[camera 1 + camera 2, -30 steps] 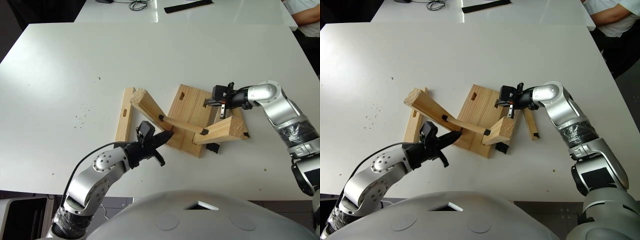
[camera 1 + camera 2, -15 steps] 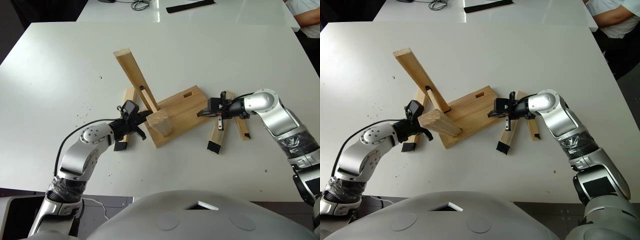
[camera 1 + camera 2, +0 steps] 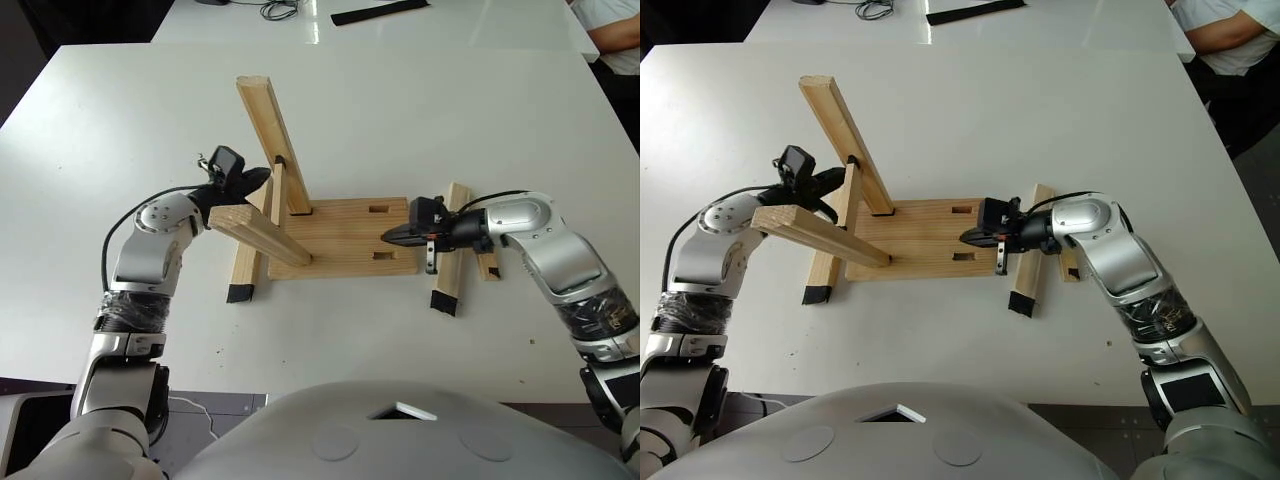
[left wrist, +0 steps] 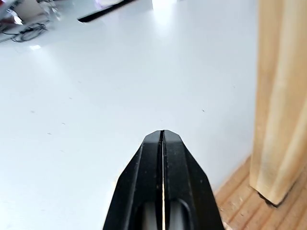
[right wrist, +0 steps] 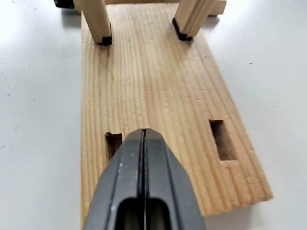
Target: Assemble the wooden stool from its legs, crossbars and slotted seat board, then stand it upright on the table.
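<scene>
Left eye view shows the seat board (image 3: 345,240) lying flat on the white table (image 3: 120,120). Two legs stick up from its left end. The tall leg (image 3: 268,135) leans away from the robot and the near leg (image 3: 255,232) leans toward it. One more stick (image 3: 243,265) lies flat just beside that end. Two loose sticks (image 3: 450,270) lie at the right end, close together.

The left gripper (image 3: 262,176) is beside the tall leg. Its jaws are pressed together with nothing between them. The right gripper (image 3: 392,237) is over the right end of the board, next to the empty slots (image 5: 223,139). Its jaws are also pressed together and hold nothing. It is not clear whether they touch the wood.

The wood looks hard and stiff, so it should not bend or squash. It is likely light. The sides look smooth and could slip, so a loose stick is best held around its middle, across the thin sides. The standing legs show black where they meet the board, so the black end of a stick likely goes into a slot. Both legs lean, so a bump might knock them out.
</scene>
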